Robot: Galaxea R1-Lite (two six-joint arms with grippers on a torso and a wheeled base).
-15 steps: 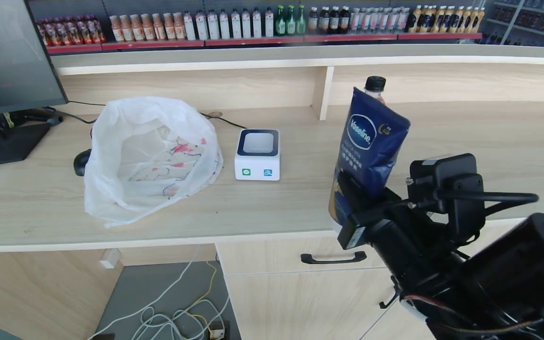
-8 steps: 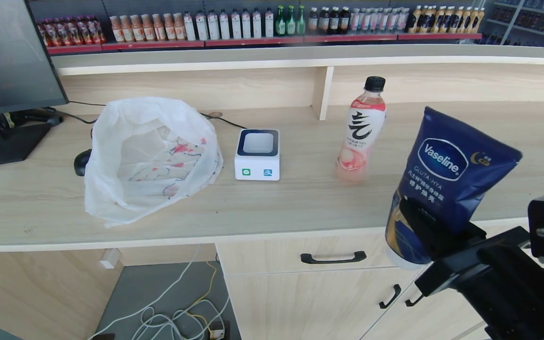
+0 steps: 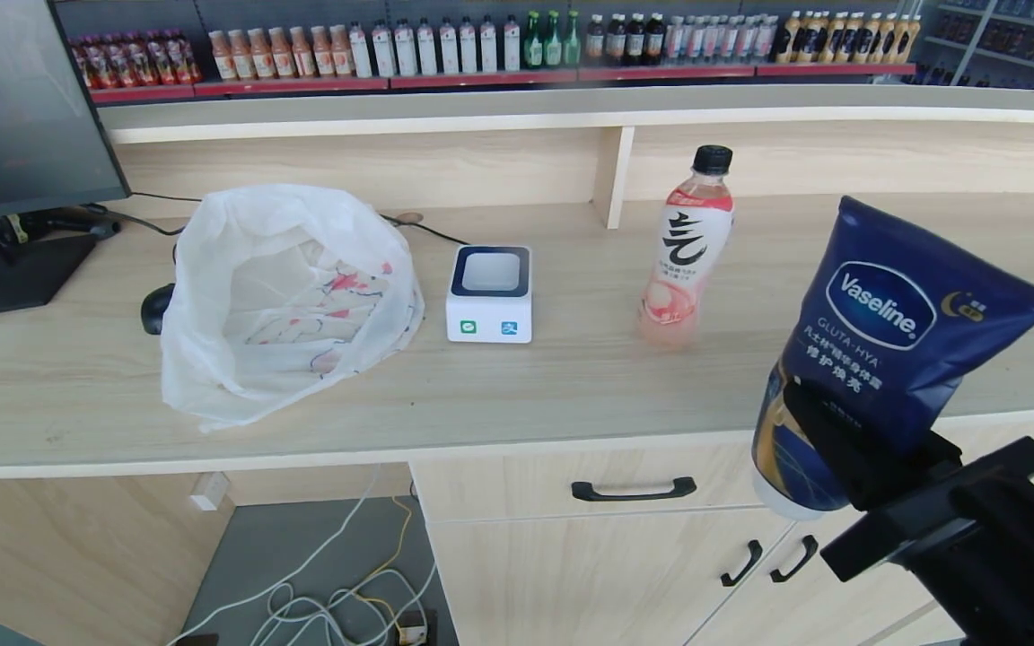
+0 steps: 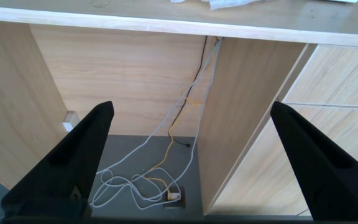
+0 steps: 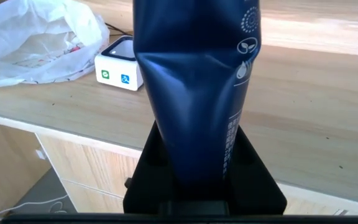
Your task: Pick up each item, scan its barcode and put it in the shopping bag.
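My right gripper (image 3: 849, 449) is shut on a dark blue lotion tube (image 3: 885, 341), holding it upright off the counter's front edge at the right; the tube (image 5: 194, 81) rises between the gripper's black jaws in the right wrist view. A pink drink bottle (image 3: 687, 251) with a black cap stands on the counter. The white scanner box (image 3: 490, 294) sits mid-counter, and the open white shopping bag (image 3: 284, 301) lies to its left. My left gripper (image 4: 191, 162) is open just off the counter's front edge, at about counter height, over the floor cables.
A monitor (image 3: 19, 108) and a black mouse (image 3: 156, 307) sit at the counter's far left. A raised wooden shelf (image 3: 571, 117) runs behind the counter. Drawers with black handles (image 3: 632, 490) sit under the counter front. Cables (image 3: 328, 592) lie on the floor.
My right gripper has carried the lotion tube to the right and back toward the counter's front edge, uncovering the pink bottle. Bag, scanner and bottle have stayed in place.
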